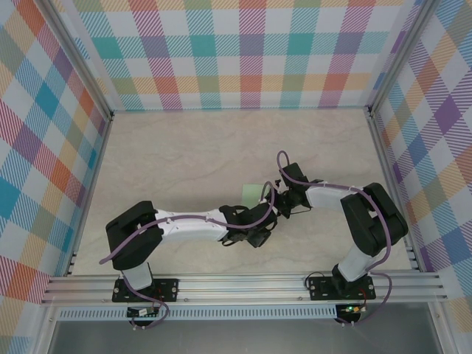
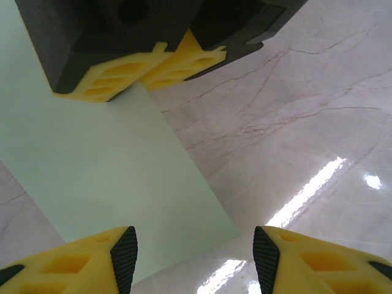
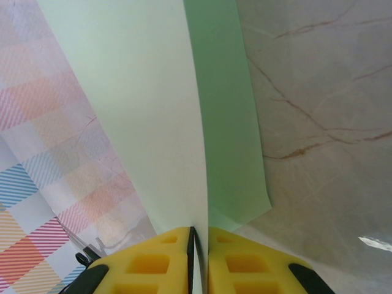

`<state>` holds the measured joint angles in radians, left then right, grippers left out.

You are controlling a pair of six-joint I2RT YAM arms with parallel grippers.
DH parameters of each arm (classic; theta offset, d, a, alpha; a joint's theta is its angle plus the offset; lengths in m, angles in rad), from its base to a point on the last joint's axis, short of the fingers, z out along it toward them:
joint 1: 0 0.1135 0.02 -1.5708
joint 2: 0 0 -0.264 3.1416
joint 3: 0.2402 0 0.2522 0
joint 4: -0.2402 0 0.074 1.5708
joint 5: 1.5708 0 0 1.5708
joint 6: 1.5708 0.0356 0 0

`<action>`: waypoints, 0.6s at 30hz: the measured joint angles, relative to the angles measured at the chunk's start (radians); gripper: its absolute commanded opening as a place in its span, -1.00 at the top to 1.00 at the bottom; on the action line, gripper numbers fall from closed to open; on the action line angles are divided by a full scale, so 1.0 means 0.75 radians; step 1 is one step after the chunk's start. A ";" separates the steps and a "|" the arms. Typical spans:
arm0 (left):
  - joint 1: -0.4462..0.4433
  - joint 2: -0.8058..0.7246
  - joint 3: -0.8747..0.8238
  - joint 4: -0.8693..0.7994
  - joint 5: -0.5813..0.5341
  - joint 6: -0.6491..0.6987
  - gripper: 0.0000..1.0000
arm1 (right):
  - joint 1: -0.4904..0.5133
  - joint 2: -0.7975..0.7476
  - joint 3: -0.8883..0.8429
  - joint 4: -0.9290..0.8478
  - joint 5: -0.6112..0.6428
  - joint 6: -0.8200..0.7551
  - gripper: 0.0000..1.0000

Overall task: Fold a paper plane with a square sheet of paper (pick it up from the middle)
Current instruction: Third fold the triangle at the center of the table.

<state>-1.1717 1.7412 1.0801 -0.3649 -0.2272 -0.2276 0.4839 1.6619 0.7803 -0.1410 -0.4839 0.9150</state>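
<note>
- left pincer (image 2: pixel 196 260): yellow fingers with black pads (image 2: pixel 125 260) are spread apart. The gap between them is bare and it grips nothing.
- thin pale green square sheet of paper (image 2: pixel 104 165): plain. It starts at the left pincer's left finger and runs ahead and leftward. One corner lies just ahead of the gap between the fingers. Can't tell whether the finger touches the sheet.
- right pincer (image 2: pixel 144 73): straight ahead of the left pincer, at the sheet's far edge. Its yellow tips point back toward the left pincer, with the black body behind them.
- right wrist view: the right pincer's fingers (image 3: pixel 147 263) are pressed together, with the sheet's edge pinched in the thin slit between them.
- From that pinch the sheet runs away from the fingertips. It is paler to the left, with a deeper green strip to the right. The two tones meet along a straight line starting at the tips. Fold or curl, can't tell.
- glossy beige marble-pattern table (image 2: pixel 294 141): to the right of the sheet for both pincers. There is glare beside the left pincer's right finger.
- top view: both wrists meet near mid-table, and the sheet pokes out just beyond them, partly covered.
- pastel plaid walls (image 1: pixel 251 51): well beyond both pincers, on three sides.
</note>
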 measured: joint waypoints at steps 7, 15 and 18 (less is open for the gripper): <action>-0.011 0.006 0.002 -0.003 -0.056 0.003 0.31 | 0.000 0.000 0.000 -0.002 0.001 -0.004 0.70; -0.012 -0.026 0.002 -0.017 -0.121 0.010 0.71 | 0.000 0.000 0.000 -0.016 0.001 -0.014 0.67; -0.012 -0.041 0.002 -0.033 -0.130 0.014 0.85 | 0.000 0.000 0.000 -0.016 0.001 -0.015 0.65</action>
<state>-1.1805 1.7103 1.0817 -0.3893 -0.3248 -0.2169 0.4839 1.6619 0.7803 -0.1528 -0.4831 0.9039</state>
